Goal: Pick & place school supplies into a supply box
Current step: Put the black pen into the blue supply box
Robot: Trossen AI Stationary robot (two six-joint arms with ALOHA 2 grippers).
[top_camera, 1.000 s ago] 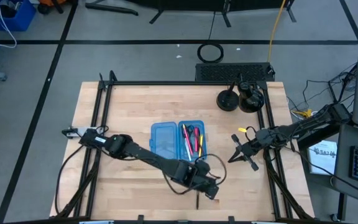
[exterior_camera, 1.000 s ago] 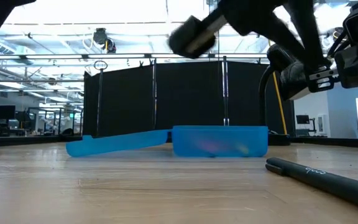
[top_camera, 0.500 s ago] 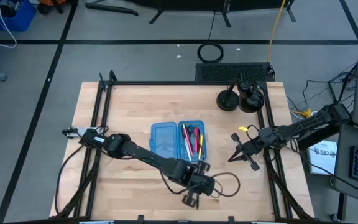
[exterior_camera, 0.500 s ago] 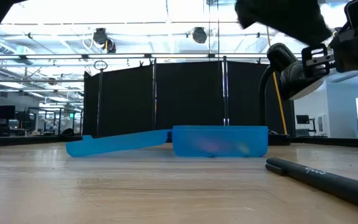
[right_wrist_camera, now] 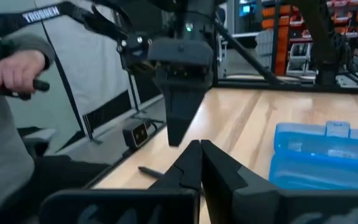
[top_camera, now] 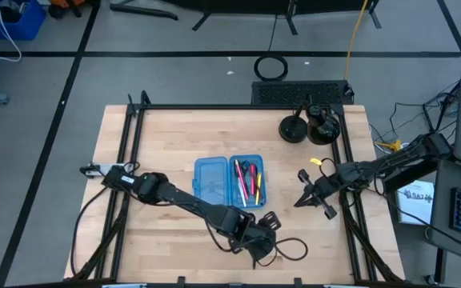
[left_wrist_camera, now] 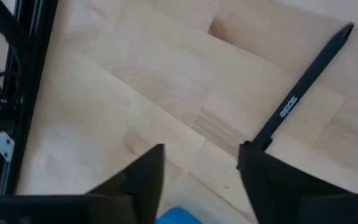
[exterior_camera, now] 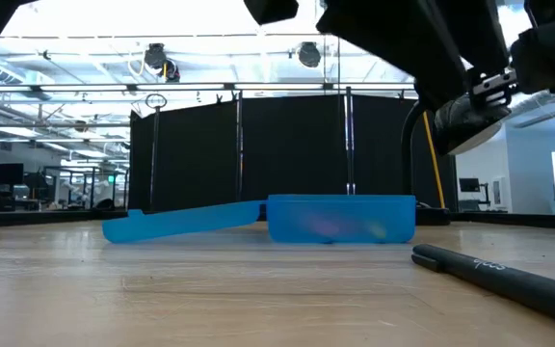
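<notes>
Wood table (top_camera: 150, 136): left end effector (left_wrist_camera: 201, 163), previously closed, now spread above black pen (left_wrist_camera: 303, 90); right end effector (right_wrist_camera: 199, 163) together.

Your left arm reaches from the table's left side diagonally toward its front edge, wrist bent down, with the left gripper (top_camera: 260, 250) poised low over the wood near the front; seen from its own wrist, its two dark fingers (left_wrist_camera: 145, 174) stand parted with a clear gap between them. Your right arm extends in from the right side and waits above the table's right part, its right gripper (right_wrist_camera: 199, 163) pressed shut, fingertips meeting in a point.
</notes>
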